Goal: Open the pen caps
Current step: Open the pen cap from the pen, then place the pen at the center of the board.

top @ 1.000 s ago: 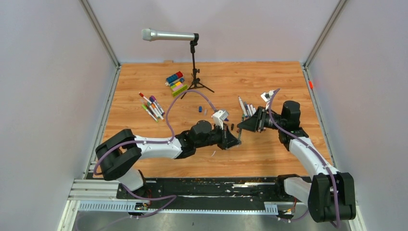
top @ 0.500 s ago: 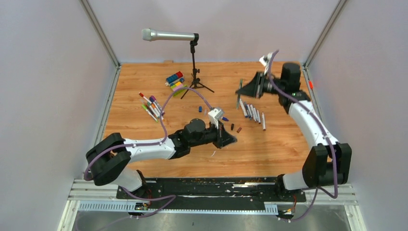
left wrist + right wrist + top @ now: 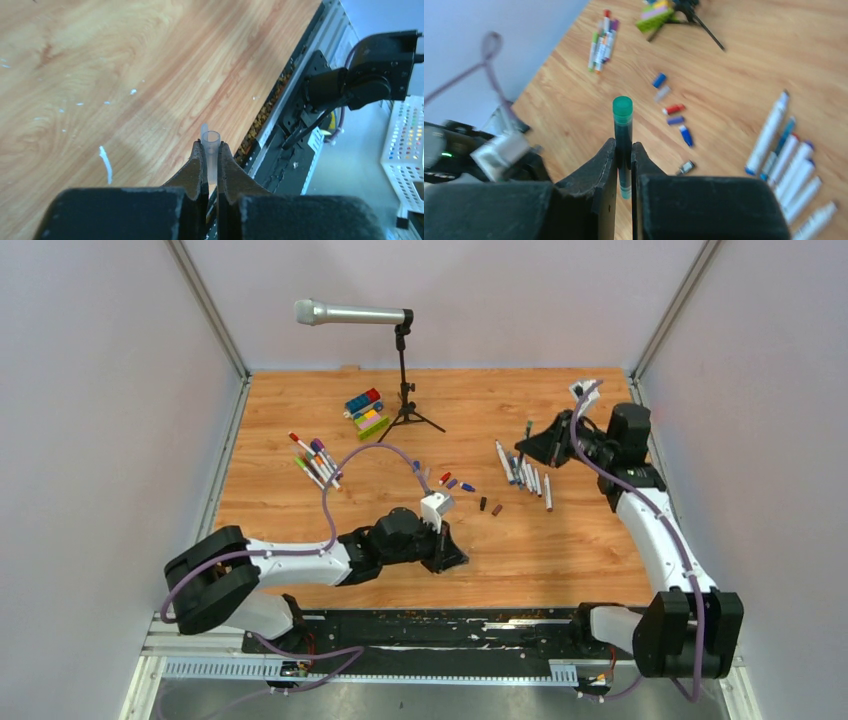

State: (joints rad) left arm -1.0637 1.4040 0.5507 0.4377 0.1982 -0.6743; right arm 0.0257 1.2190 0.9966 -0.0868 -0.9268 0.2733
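A: What do the two arms look like?
B: The left white-shelled arm with black joints [image 3: 300, 562] and the right white-shelled arm with black joints [image 3: 655, 537] each have a thin purple cable [image 3: 375, 445] in loops.
A: And the ends?
B: Black tapered fingers [image 3: 192, 169], and at centre frame a small white box-shaped camera [image 3: 434, 508].

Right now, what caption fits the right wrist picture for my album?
Right gripper pinching a green pen above loose pen caps and a row of pens.
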